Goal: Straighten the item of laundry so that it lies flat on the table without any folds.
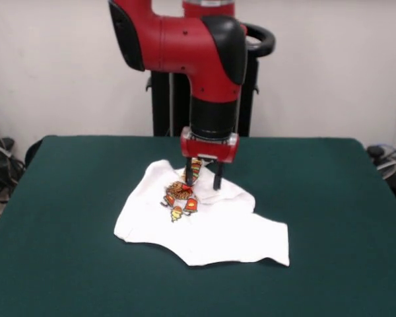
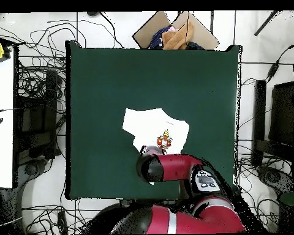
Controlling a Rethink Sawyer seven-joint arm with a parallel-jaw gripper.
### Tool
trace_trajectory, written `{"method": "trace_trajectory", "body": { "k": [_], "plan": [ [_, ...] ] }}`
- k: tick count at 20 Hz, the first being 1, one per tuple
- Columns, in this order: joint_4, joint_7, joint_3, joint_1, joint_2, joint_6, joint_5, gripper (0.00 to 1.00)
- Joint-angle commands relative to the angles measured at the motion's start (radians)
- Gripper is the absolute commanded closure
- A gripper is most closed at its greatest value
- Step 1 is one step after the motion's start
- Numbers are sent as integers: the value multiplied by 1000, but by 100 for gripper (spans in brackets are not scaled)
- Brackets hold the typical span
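Observation:
The white T-shirt (image 1: pixel 211 231) lies crumpled on the dark green table (image 1: pixel 72 198), near its middle, with folds and its colourful food print (image 1: pixel 179 196) facing up. My gripper (image 1: pixel 204 178) points straight down at the shirt's far edge, by the print. Its two fingers (image 1: pixel 218 178) stand apart, with their tips on or just above the cloth. A bit of printed cloth shows beside my right finger. In the overhead view the shirt (image 2: pixel 150 122) lies just beyond my arm on the table (image 2: pixel 106 79), and the arm's wrist (image 2: pixel 150 166) hides the gripper.
Green felt surrounds the shirt on all sides. The robot's pedestal (image 1: pixel 168 99) stands behind the table's far edge. Cables and a box holding cloth (image 2: pixel 174 33) lie on the floor beyond the table's edges.

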Motion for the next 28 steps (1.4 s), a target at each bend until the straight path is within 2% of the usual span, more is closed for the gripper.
{"method": "trace_trajectory", "body": {
  "k": [1,4,11,17,22,24,28],
  "plan": [
    [-97,107,87,48,-75,195,121,0],
    [-90,91,96,44,-111,248,142,0],
    [-85,100,91,49,-109,221,150,0],
    [-120,113,80,57,-22,119,127,0],
    [-149,88,120,35,64,75,106,0],
    [-134,52,166,-11,84,96,96,0],
    [-79,39,159,-15,61,148,84,0]
  ]
}}
